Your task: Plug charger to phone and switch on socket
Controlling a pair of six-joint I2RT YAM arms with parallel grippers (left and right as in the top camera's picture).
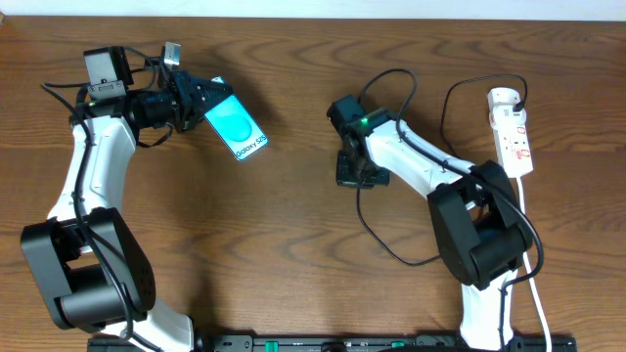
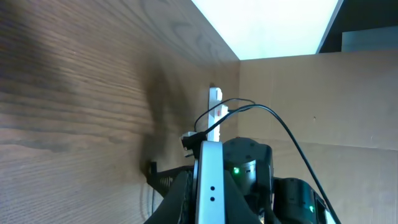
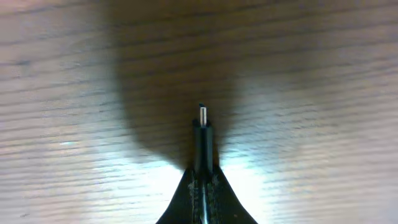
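The phone [image 1: 238,128], its cyan screen facing up, is held off the table at the upper left with my left gripper [image 1: 208,106] shut on its near end. In the left wrist view its pale edge [image 2: 211,180] stands between the dark fingers [image 2: 181,196]. My right gripper [image 1: 354,176] sits mid-table, shut on the charger plug [image 3: 203,134], whose metal tip points out over the wood. The thin black charger cable [image 1: 367,227] loops off to the right. The white socket [image 1: 514,132] lies at the far right, apart from both grippers.
The socket's white cord [image 1: 533,264] runs down the right side past my right arm's base [image 1: 484,235]. My left arm's base [image 1: 88,269] fills the lower left. Bare wooden table [image 1: 293,244] lies between the arms.
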